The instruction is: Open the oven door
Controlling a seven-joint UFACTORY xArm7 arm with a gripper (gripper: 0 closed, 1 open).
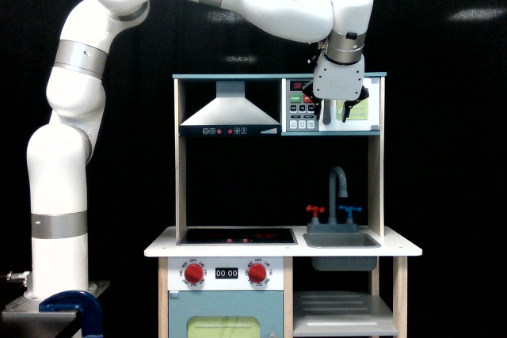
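Observation:
The oven door point(362, 112) is the small white-framed door with a pale yellow-green window at the top right of the toy kitchen, and it looks closed. My gripper point(337, 115) hangs directly in front of its left part, fingers pointing down and set apart, holding nothing. The gripper body covers the upper left part of the door. A grey vertical bar point(325, 112) shows by my left finger at the door's left edge; I cannot tell whether a finger touches it.
A button panel point(299, 108) with a red display sits just left of the door, and a range hood point(230, 112) further left. Below are the grey faucet point(338, 184), sink point(341, 239), stovetop point(236, 236) and a larger light-blue door point(226, 318).

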